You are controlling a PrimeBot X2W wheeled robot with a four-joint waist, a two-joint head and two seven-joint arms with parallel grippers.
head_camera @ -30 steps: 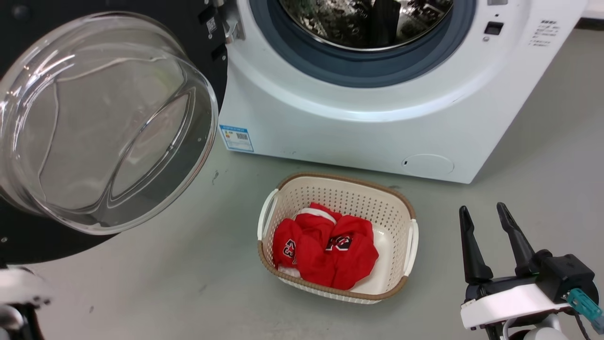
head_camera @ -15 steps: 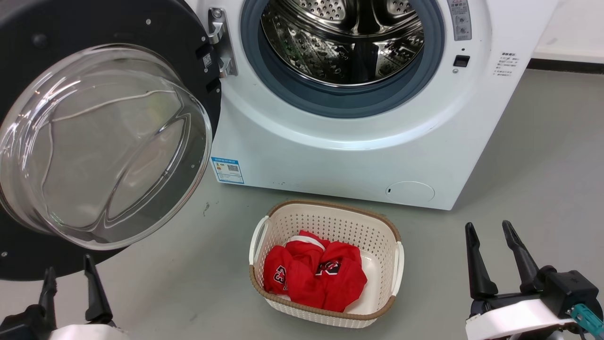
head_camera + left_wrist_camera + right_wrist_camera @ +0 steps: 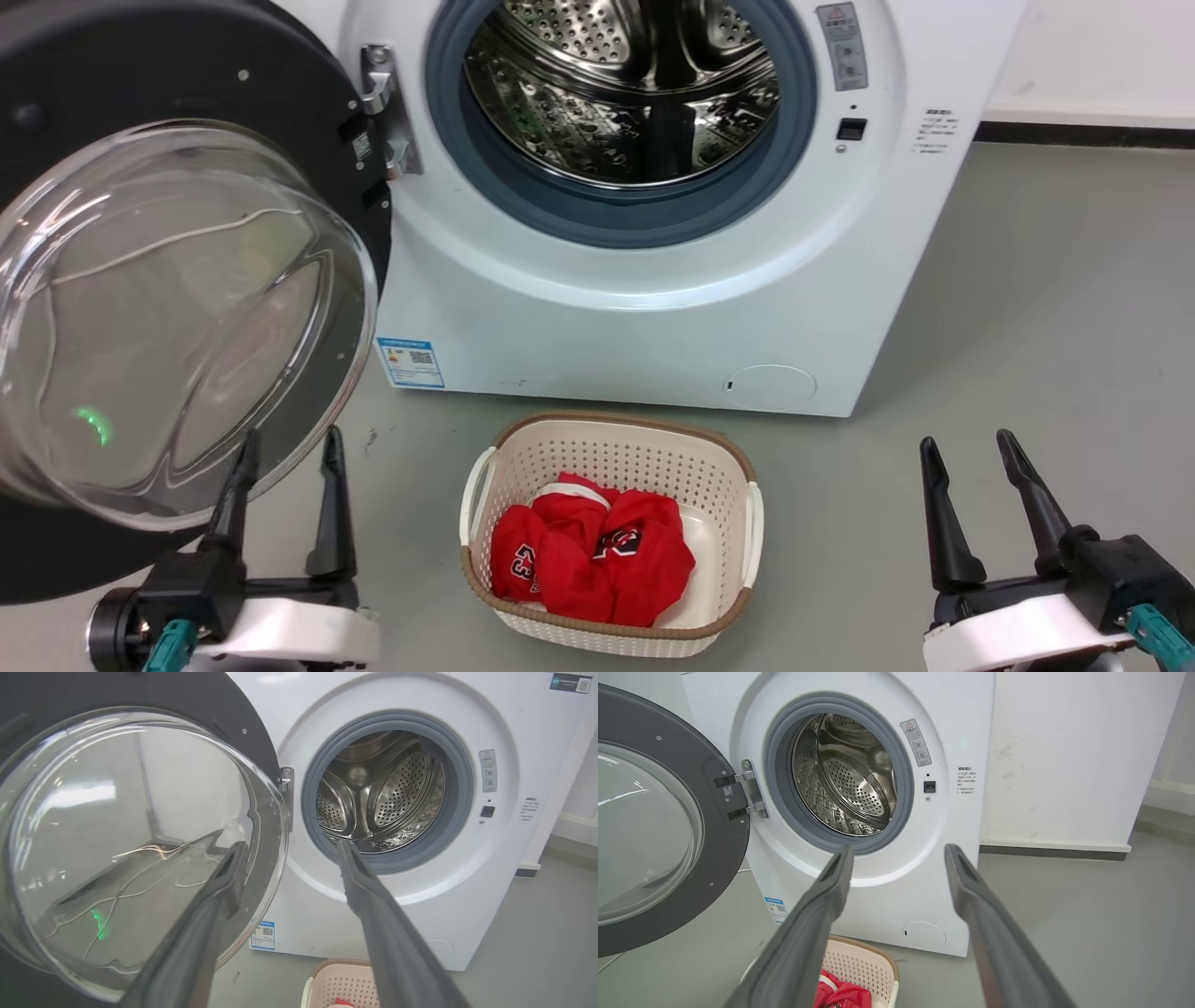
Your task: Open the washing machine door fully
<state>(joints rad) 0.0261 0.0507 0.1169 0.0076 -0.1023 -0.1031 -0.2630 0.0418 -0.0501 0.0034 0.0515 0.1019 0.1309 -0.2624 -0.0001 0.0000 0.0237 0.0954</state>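
washing machine door [image 3: 177,308] hangs wide open; left hand [image 3: 291,437], right hand [image 3: 966,441] both released.

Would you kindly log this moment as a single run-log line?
washing machine door: wide open | left gripper: open, empty | right gripper: open, empty | basket: holds red clothes

Washing machine door [image 3: 177,317]: clear glossy glass bowl, dark matt surround. Drum [image 3: 597,103]: shiny perforated steel. Basket [image 3: 616,450]: perforated cream plastic. Garment [image 3: 579,560]: red cloth. Floor [image 3: 1027,308]: smooth matt grey.
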